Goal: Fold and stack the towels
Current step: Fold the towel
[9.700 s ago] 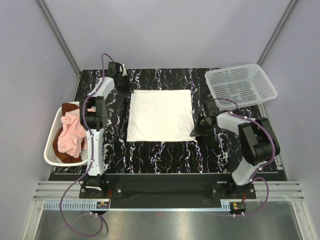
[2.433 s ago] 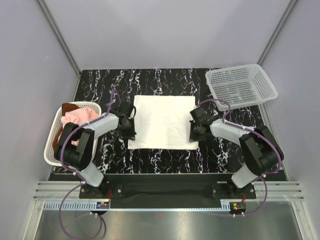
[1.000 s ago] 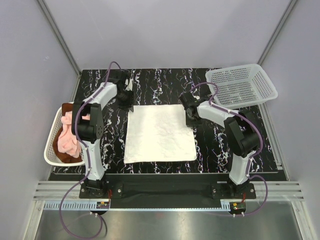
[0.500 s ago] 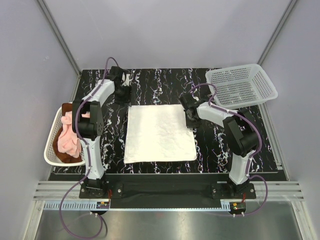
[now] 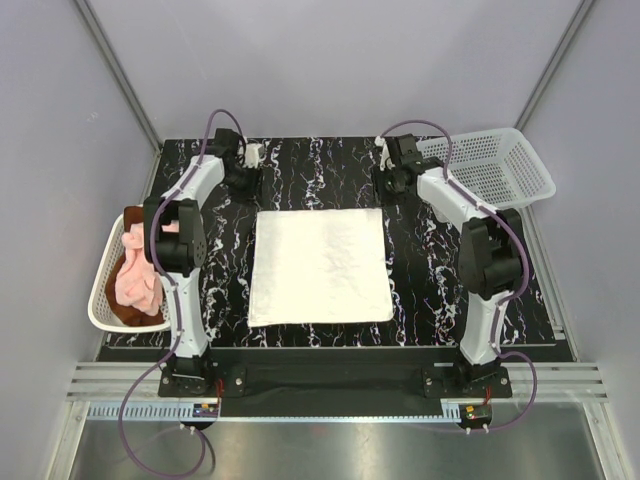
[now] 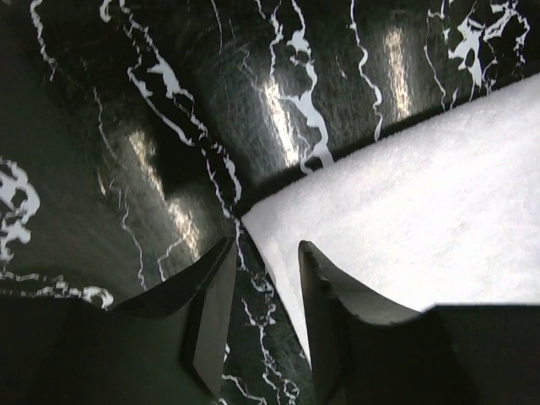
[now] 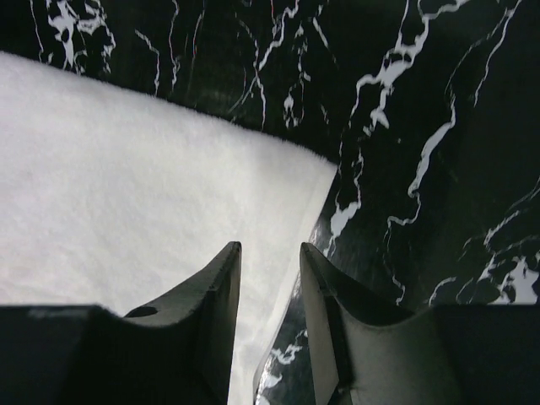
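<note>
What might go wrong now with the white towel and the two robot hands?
1. Both grippers are open above the far corners of the white towel, holding nothing. The left gripper lines up with the very tip of its corner, so it might pinch the bare table instead of cloth.
2. If only the right gripper catches the towel, one side would lift alone and the fold may come out crooked.
</note>
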`<action>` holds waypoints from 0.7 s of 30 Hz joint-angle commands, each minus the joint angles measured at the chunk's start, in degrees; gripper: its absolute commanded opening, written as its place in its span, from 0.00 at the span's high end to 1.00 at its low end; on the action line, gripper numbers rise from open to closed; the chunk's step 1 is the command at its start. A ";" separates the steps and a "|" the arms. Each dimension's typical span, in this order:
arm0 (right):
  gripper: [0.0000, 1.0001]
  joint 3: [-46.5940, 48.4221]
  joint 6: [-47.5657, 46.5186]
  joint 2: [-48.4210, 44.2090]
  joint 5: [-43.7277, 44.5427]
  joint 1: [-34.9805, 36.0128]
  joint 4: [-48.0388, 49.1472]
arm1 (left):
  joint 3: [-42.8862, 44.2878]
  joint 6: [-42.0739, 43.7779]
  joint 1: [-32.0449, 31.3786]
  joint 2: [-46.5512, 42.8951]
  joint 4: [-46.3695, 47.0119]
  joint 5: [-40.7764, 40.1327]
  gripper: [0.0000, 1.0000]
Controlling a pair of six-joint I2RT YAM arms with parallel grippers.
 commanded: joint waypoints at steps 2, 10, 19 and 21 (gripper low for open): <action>0.58 7.01 -7.38 5.12 -8.53 -1.79 -1.46 | 4.65 2.81 0.22 3.83 -0.31 3.58 0.60; 0.61 17.04 -11.26 14.00 -9.95 -3.29 -4.02 | 7.73 3.51 0.14 7.79 -1.10 -0.46 0.63; 0.61 19.32 -15.30 18.84 -7.76 -4.35 -5.42 | 8.08 4.30 0.14 8.93 0.66 -3.81 0.65; 0.61 19.41 -16.09 19.46 -7.84 -4.87 -6.12 | 8.08 4.65 0.05 9.11 0.75 -2.93 0.61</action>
